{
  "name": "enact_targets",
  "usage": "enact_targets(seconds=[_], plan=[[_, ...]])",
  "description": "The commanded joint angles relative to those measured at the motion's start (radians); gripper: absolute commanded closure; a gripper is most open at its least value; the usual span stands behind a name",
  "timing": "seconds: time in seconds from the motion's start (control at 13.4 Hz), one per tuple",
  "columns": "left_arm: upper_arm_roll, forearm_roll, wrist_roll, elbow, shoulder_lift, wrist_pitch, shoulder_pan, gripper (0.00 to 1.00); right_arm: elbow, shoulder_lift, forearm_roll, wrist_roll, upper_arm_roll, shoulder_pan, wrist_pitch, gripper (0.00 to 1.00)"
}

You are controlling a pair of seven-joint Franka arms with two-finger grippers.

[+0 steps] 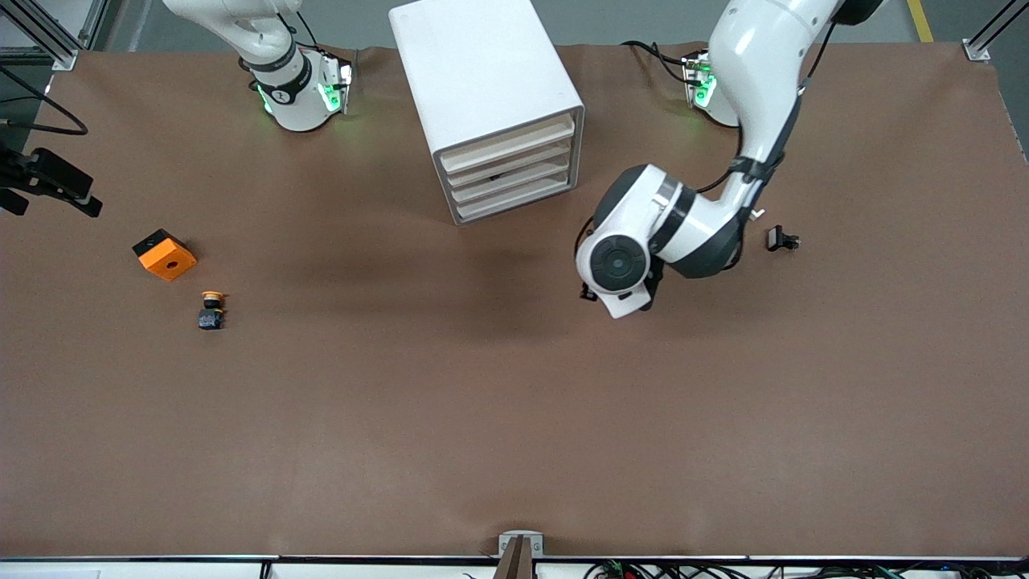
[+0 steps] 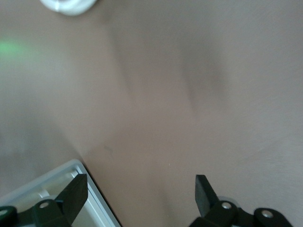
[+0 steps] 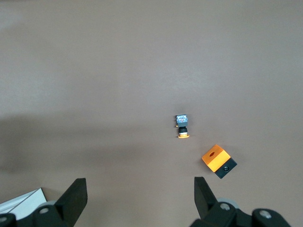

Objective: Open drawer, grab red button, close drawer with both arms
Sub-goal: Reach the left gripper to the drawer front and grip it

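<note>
A white drawer cabinet stands midway between the two arm bases, and all its drawers look pushed in. The button is hidden. My left arm's wrist hangs low over the table beside the cabinet's front, toward the left arm's end. In the left wrist view my left gripper is open and empty over bare table, one finger over the cabinet's corner. My right gripper is open and empty, high above the table; the front view shows it.
A yellow-capped button and an orange cube with a hole lie toward the right arm's end. A small black part lies near the left arm. My right gripper juts in at the table's edge.
</note>
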Motion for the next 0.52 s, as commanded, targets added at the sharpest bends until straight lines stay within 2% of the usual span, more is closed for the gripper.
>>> enact_targets(seconds=[0.0, 0.15, 0.45], plan=[[0.003, -0.094, -0.170, 0.051, 0.062, 0.002, -0.045, 0.00, 0.025, 0.030, -0.015, 0.006, -0.002, 0.039, -0.006, 0.00], [0.004, -0.219, -0.247, 0.046, 0.081, 0.002, -0.067, 0.00, 0.025, 0.033, -0.013, 0.012, -0.002, 0.047, -0.007, 0.00], [0.003, -0.370, -0.261, 0.031, 0.107, -0.016, -0.087, 0.00, 0.025, 0.048, -0.016, 0.011, -0.002, 0.079, -0.009, 0.00]])
